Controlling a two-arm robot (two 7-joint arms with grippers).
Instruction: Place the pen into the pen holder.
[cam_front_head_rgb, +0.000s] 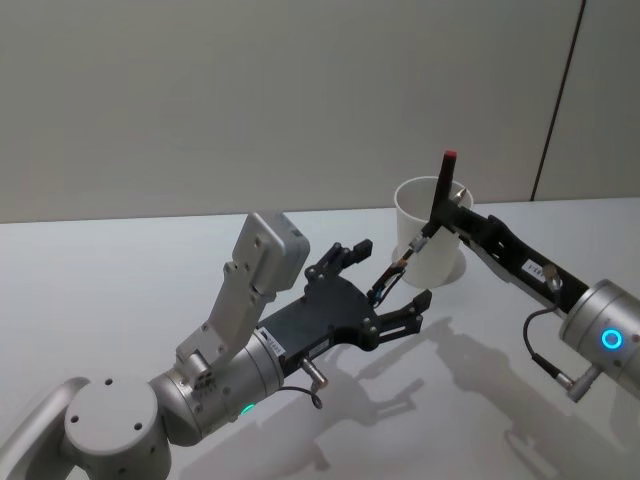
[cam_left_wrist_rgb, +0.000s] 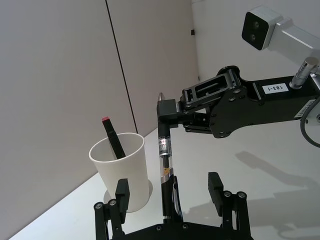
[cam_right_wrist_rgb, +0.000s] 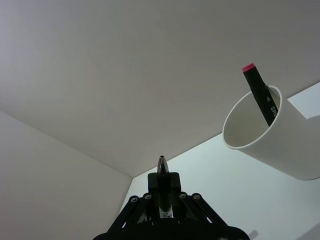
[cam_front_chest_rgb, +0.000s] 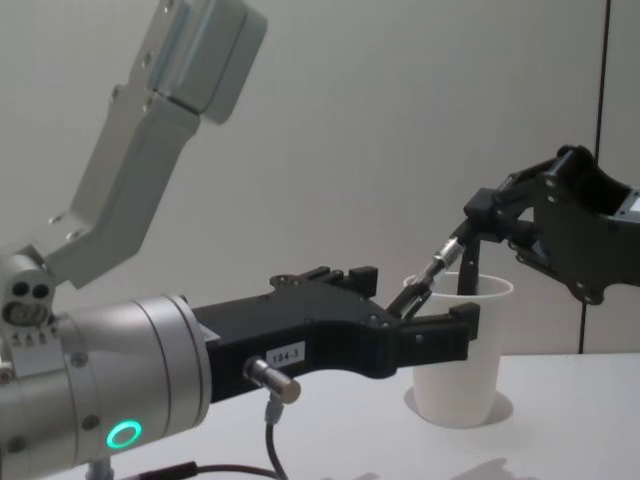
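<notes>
The pen (cam_left_wrist_rgb: 165, 162) was not yet in the pen holder (cam_front_head_rgb: 430, 228) — it hung in the air just beside the cup, its upper end pinched between the fingers of my right gripper (cam_left_wrist_rgb: 167, 111), its lower end between the spread fingers of my left gripper (cam_left_wrist_rgb: 170, 192), which stood wide and did not seem to press it. The white cup stood near the far edge of the tabletop (cam_front_head_rgb: 120, 290), toward its right side, and a red-capped marker (cam_front_head_rgb: 441, 190) already leaned inside. I judged the handover nearly done — what remained was to carry the pen over the rim and let it drop in.
</notes>
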